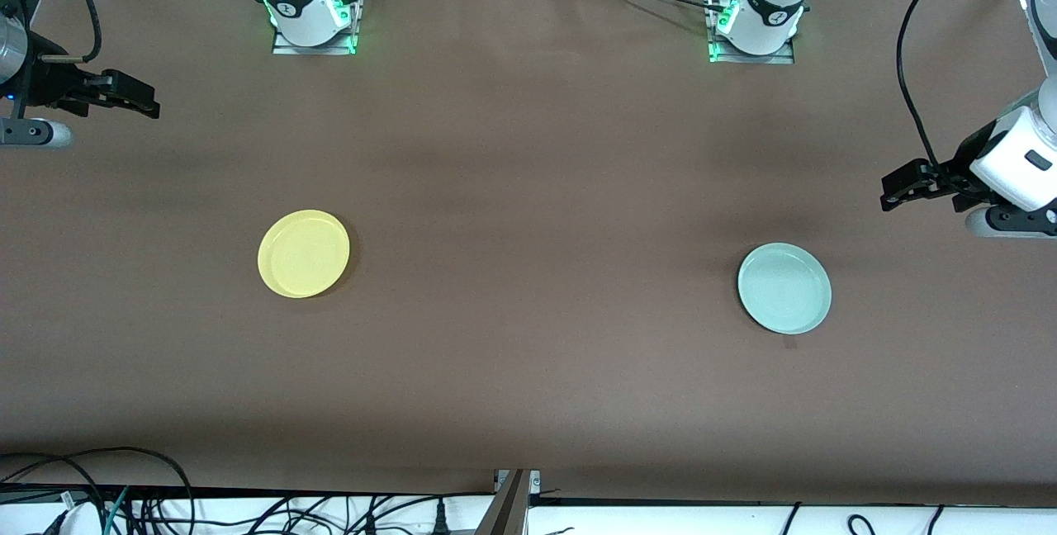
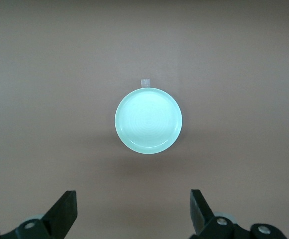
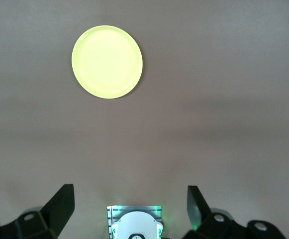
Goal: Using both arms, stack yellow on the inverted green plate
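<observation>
The yellow plate (image 1: 304, 253) lies flat on the brown table toward the right arm's end; it also shows in the right wrist view (image 3: 107, 61). The pale green plate (image 1: 784, 287) lies flat toward the left arm's end, its hollow side seemingly up; it also shows in the left wrist view (image 2: 148, 121). My right gripper (image 1: 142, 102) is open and empty, up in the air over the table's end, apart from the yellow plate; the right wrist view (image 3: 129, 188) shows it too. My left gripper (image 1: 898, 188) is open and empty, up over the other end, apart from the green plate; the left wrist view (image 2: 133, 194) shows it too.
The two arm bases (image 1: 312, 15) (image 1: 753, 23) stand at the table's edge farthest from the front camera. A small scrap of tape (image 2: 145, 82) lies beside the green plate. Cables hang along the table's near edge (image 1: 248, 510).
</observation>
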`<state>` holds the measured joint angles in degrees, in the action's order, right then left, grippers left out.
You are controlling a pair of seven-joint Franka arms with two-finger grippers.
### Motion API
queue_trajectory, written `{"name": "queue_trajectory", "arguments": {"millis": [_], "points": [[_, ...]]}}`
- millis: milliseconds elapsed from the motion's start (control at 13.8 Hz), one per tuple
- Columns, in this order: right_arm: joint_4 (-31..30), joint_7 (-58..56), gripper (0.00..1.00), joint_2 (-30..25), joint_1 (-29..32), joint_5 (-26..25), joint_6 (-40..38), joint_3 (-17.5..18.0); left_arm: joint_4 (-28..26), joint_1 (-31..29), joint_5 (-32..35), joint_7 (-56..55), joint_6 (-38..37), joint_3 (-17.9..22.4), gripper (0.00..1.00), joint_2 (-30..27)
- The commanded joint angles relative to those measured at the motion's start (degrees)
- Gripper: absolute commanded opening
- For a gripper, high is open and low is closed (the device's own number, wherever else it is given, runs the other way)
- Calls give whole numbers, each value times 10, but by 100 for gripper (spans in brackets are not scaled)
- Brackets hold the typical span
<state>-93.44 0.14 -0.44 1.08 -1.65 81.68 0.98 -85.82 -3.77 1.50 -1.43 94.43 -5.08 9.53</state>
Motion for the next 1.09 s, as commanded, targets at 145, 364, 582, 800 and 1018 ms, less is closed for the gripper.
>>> {"name": "queue_trajectory", "arguments": {"millis": [145,364,582,800,1018], "points": [[15,1,100,5,-2,-1,-13,-1,-1,-2,2,2,-12,0,100,8],[15,2,100,5,-2,-1,-13,-1,3,-2,0,8,-29,0,100,17],[15,2,100,5,-2,-1,-13,-1,4,-3,2,9,-29,0,100,19],[15,2,100,5,-2,-1,-13,-1,5,-20,-2,13,-28,1,100,20],[15,0,100,5,-2,-1,-13,-2,5,-25,2,11,-28,0,100,30]]}}
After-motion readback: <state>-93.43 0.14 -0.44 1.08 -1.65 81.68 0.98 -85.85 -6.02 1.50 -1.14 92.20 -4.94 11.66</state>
